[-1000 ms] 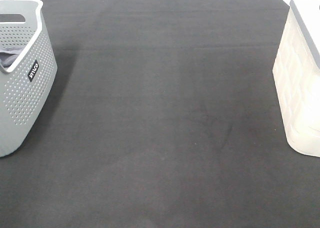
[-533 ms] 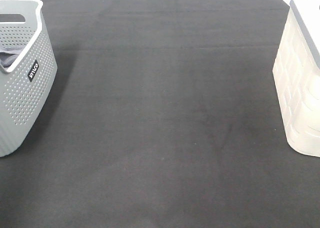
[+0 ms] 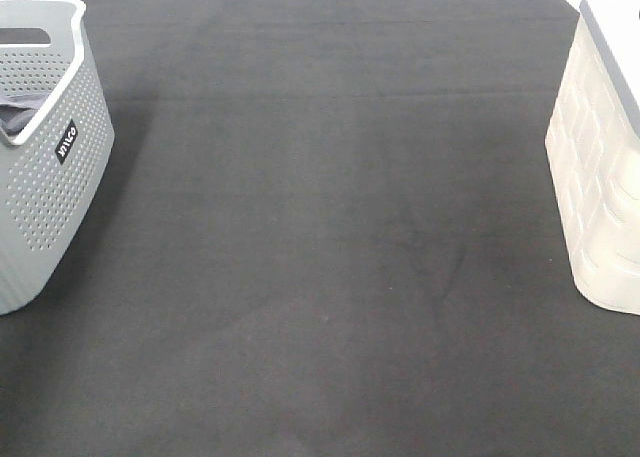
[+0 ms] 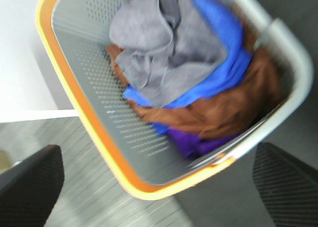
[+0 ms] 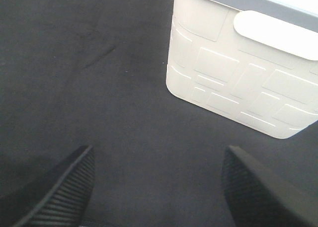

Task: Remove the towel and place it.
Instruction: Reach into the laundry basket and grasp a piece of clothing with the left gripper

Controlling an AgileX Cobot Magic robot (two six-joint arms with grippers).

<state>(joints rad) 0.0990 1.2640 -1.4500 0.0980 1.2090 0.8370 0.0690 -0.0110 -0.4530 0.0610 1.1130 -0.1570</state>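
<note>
Greyish-lavender towel (image 4: pixel 164 43) atop blue cloth (image 4: pixel 223 63) and brown cloth (image 4: pixel 233 108) in perforated grey basket (image 4: pixel 94 83) at bench (image 3: pixel 320 227) left edge, left fingers (image 4: pixel 32 180) apart above it, right fingers (image 5: pixel 64 187) apart near white basket (image 5: pixel 238 78)

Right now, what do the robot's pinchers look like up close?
Only the fingers show. The left gripper has two black, wedge-shaped fingers with a fine ribbed grip pattern. The right gripper matches: black tapered fingers with clear raised ridges running across them. No cables, labels or markings show, and the high camera catches no part of either arm.
</note>
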